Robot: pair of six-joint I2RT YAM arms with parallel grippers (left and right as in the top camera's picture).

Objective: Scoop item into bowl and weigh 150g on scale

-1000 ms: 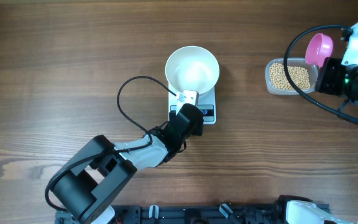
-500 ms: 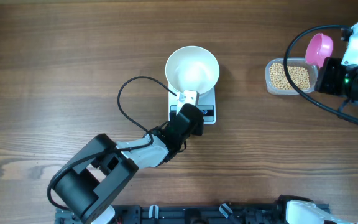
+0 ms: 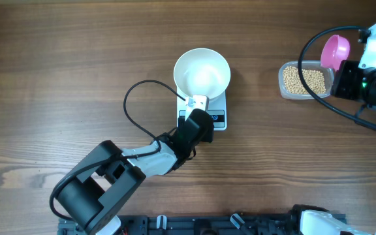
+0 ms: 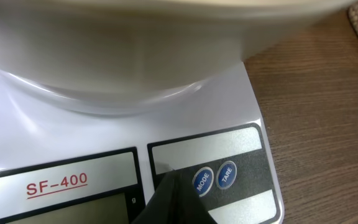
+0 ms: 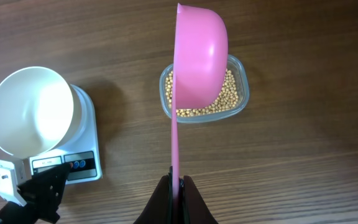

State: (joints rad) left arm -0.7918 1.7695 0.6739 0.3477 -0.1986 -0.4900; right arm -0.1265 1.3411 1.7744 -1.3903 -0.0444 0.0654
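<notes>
Beans (image 5: 230,98): in clear tub (image 5: 243,85).
Bowl (image 3: 202,72): empty, on scale (image 3: 219,106).
Left gripper (image 3: 197,102): closed, tip at scale's buttons (image 4: 226,175).
Right gripper (image 5: 176,188): pinching pink scoop (image 5: 201,56) by tub.

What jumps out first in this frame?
The bright pink scoop, gripped by the right gripper, hangs by the clear container of beans at far right. At centre, an empty white bowl sits on the scale, the left gripper at its button panel.
</notes>
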